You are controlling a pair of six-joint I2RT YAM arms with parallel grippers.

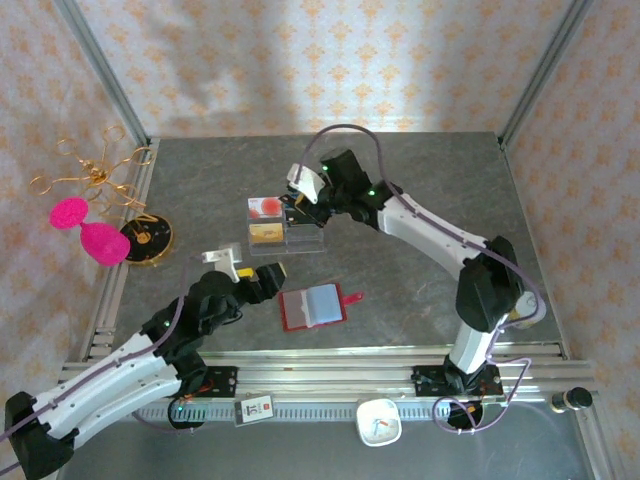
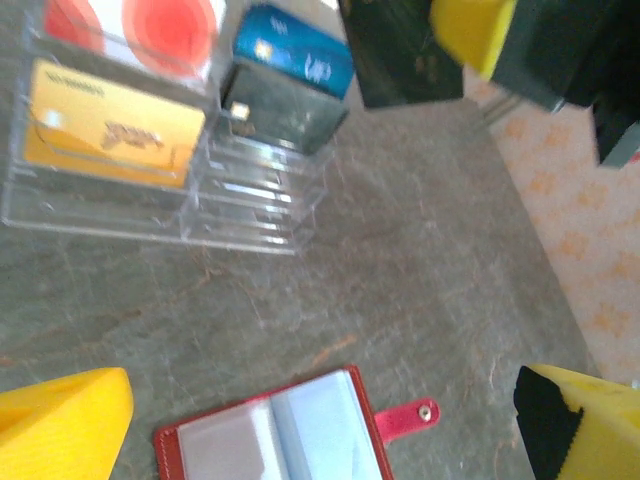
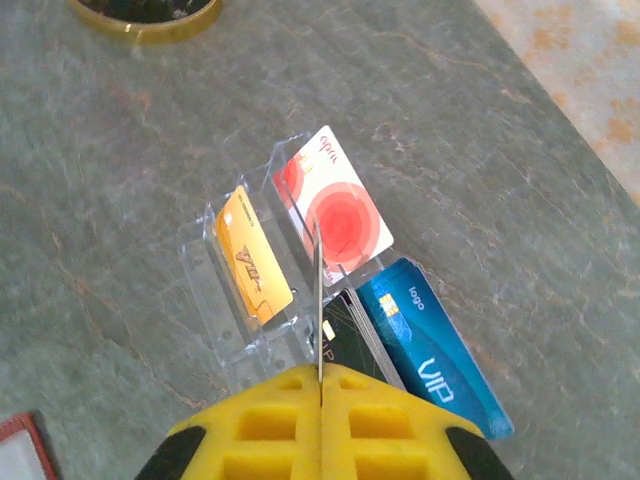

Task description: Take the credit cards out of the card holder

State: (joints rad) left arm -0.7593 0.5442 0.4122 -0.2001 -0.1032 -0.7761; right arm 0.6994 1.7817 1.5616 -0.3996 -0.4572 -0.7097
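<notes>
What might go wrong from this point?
1. The right gripper is shut on an edge-on card above the stand; coming down off a slot, it may tip the red-and-white card or the blue card.
2. The left gripper hangs open over the open wallet, which lies loose; reaching into a sleeve may drag it instead of freeing a card.

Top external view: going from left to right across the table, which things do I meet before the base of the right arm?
pink fluffy shapes → gold-rimmed round disc → card holder → right arm's base
</notes>
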